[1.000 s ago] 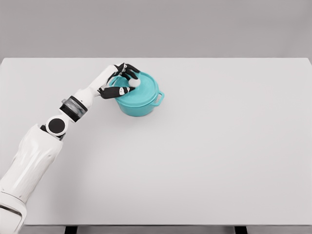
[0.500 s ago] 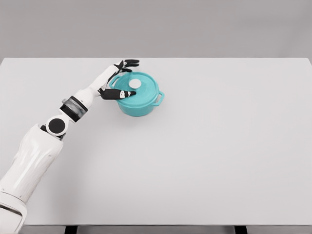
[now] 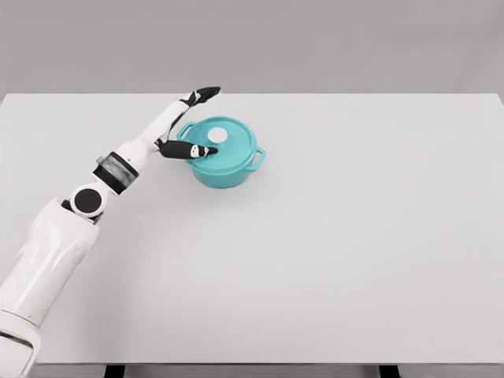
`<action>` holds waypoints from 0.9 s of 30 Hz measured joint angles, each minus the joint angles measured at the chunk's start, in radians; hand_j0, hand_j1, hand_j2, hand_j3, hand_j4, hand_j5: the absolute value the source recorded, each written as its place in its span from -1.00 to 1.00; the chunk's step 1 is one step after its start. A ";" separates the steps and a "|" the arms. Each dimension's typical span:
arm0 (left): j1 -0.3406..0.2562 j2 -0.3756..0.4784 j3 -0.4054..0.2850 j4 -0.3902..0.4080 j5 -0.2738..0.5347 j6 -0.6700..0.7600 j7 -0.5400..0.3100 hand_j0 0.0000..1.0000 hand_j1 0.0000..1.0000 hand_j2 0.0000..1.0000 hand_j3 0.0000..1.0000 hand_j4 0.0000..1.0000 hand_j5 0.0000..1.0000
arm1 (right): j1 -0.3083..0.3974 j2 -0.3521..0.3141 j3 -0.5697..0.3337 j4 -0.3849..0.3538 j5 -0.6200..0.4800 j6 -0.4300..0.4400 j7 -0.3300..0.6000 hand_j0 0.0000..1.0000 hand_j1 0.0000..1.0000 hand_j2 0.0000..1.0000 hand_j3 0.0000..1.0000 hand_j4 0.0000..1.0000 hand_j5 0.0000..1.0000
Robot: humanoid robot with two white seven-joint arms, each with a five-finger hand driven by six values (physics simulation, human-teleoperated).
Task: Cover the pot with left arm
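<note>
Left arm, sole limb in the head view: glossy white moulded shells throughout. Upper segment broad and rounded, wide at the lower left edge of the frame and narrowing upward, with a thin dark seam across its base. Elbow joint: white housing carrying a round black disc cap. Above it a short banded collar, black ring, grey translucent-looking ring, black ring. Forearm slim and white, tapering to the wrist. Left hand: white back and palm, black fingers; the thumb is black with a small white patch near its tip. No cables or screws discernible
</note>
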 measured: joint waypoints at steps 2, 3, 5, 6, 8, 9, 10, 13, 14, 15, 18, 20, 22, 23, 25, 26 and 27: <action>0.000 -0.003 0.006 0.000 0.001 0.000 -0.001 0.91 0.91 0.91 0.91 0.91 0.91 | 0.000 0.000 0.000 0.000 0.000 0.000 0.000 1.00 1.00 1.00 1.00 1.00 1.00; 0.000 -0.004 0.008 0.000 0.001 0.000 -0.002 0.91 0.91 0.91 0.91 0.91 0.91 | 0.000 0.000 0.000 0.000 0.000 0.000 0.000 1.00 1.00 1.00 1.00 1.00 1.00; 0.000 -0.005 0.010 0.000 0.002 0.000 -0.002 0.91 0.91 0.91 0.91 0.91 0.91 | -0.002 0.000 0.000 0.000 0.000 0.000 0.000 1.00 1.00 1.00 1.00 1.00 1.00; 0.000 -0.006 0.011 0.000 0.003 0.000 -0.002 0.91 0.91 0.91 0.91 0.91 0.91 | 0.000 0.000 0.000 0.000 0.000 0.000 0.000 1.00 1.00 1.00 1.00 1.00 1.00; 0.000 -0.006 0.012 0.000 0.005 0.000 -0.001 0.91 0.91 0.91 0.91 0.91 0.91 | 0.000 0.000 0.000 0.000 0.000 0.000 0.000 1.00 1.00 1.00 1.00 1.00 1.00; 0.000 -0.006 0.012 0.000 0.006 0.000 0.000 0.91 0.91 0.91 0.91 0.91 0.91 | 0.000 0.000 0.000 0.000 0.000 0.000 0.000 1.00 1.00 1.00 1.00 1.00 1.00; 0.000 -0.005 0.012 0.000 0.008 0.000 0.000 0.91 0.91 0.91 0.91 0.91 0.91 | 0.000 0.000 0.000 0.000 0.000 0.000 0.000 1.00 1.00 1.00 1.00 1.00 1.00; 0.002 0.003 0.011 -0.002 0.026 0.000 0.000 0.90 0.90 0.90 0.90 0.90 0.90 | 0.000 0.000 0.000 0.000 0.000 0.000 0.000 1.00 1.00 1.00 1.00 1.00 1.00; 0.002 0.005 0.010 -0.002 0.033 0.000 0.000 0.90 0.90 0.90 0.90 0.90 0.90 | 0.000 0.000 0.000 0.000 0.000 0.000 0.000 1.00 1.00 1.00 1.00 1.00 1.00; 0.003 0.007 0.010 -0.005 0.038 0.000 0.001 0.90 0.90 0.90 0.90 0.90 0.90 | 0.000 0.000 0.000 0.000 0.000 0.000 0.000 1.00 1.00 1.00 1.00 1.00 1.00; 0.005 0.011 0.009 -0.013 0.049 0.000 0.001 0.91 0.91 0.91 0.91 0.91 0.91 | -0.002 0.000 0.000 0.000 0.000 0.000 0.000 1.00 1.00 1.00 1.00 1.00 1.00; 0.008 0.013 0.008 -0.016 0.054 0.000 0.002 0.90 0.90 0.90 0.90 0.90 0.90 | 0.000 0.000 0.000 0.000 0.000 0.000 0.000 1.00 1.00 1.00 1.00 1.00 1.00; 0.014 0.016 0.007 -0.028 0.066 0.000 0.003 0.90 0.90 0.90 0.90 0.90 0.90 | 0.000 0.000 0.000 0.000 0.000 0.000 0.000 1.00 1.00 1.00 1.00 1.00 1.00; 0.015 0.023 0.006 -0.038 0.076 0.000 0.003 0.90 0.90 0.90 0.90 0.90 0.90 | 0.000 0.000 0.000 0.000 0.000 0.000 0.000 1.00 1.00 1.00 1.00 1.00 1.00; 0.018 0.051 0.003 -0.071 0.109 0.000 0.003 0.90 0.90 0.90 0.90 0.90 0.90 | -0.002 0.000 0.000 0.000 0.000 0.000 0.000 1.00 1.00 1.00 1.00 1.00 1.00; 0.023 0.073 0.002 -0.093 0.133 0.000 0.002 0.91 0.91 0.91 0.91 0.91 0.91 | 0.000 0.000 0.000 0.000 0.000 0.000 0.000 1.00 1.00 1.00 1.00 1.00 1.00; 0.040 0.098 0.001 -0.115 0.157 0.000 0.000 0.91 0.91 0.91 0.91 0.91 0.91 | 0.000 0.000 0.000 0.000 0.000 0.000 0.000 1.00 1.00 1.00 1.00 1.00 1.00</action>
